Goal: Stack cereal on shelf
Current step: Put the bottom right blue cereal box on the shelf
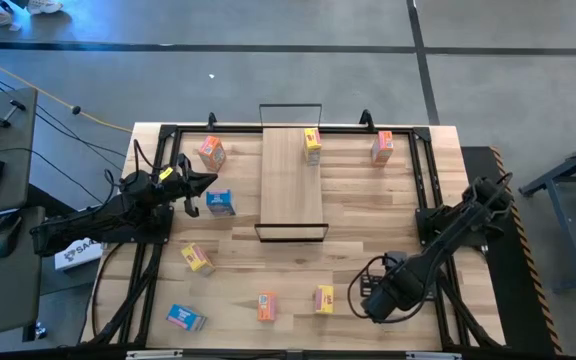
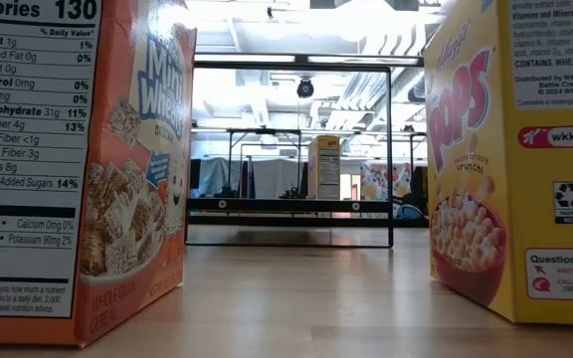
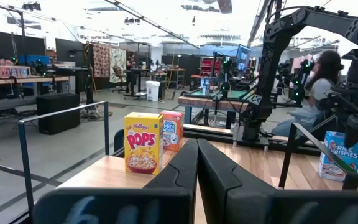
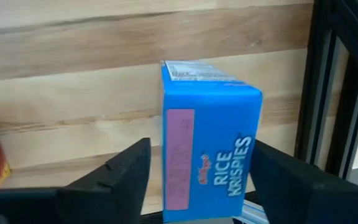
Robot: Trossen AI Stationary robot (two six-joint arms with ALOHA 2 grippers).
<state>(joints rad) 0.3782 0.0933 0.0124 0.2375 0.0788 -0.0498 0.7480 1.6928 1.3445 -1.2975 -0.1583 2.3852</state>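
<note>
I read the left pincer [image 1: 206, 182] as clenched with nothing in it: in the left wrist view its two dark fingers [image 3: 182, 165] lie pressed together. It hangs over the left part of the bench [image 1: 368, 225], pointing toward the shelf [image 1: 293, 190], with a blue Rice Krispies box [image 1: 220, 203] just beside it. The right pincer [image 1: 361, 293] is down at the near right of the bench and is released. In the right wrist view its fingers [image 4: 126, 168] are spread on either side of a second blue Rice Krispies box [image 4: 207, 158], and I cannot tell whether they touch it. A yellow Pops box [image 1: 323, 299] stands next to that pincer, and an orange Mini-Wheats box [image 1: 266, 307] stands beyond it. The shelf lies at mid-bench with one yellow box [image 1: 312, 143] standing upright at its far end. The remaining cereal is scattered on the bench: orange boxes at far left [image 1: 211, 152] and far right [image 1: 382, 146], a yellow box [image 1: 197, 258] and a blue box [image 1: 185, 318] at near left.
</note>
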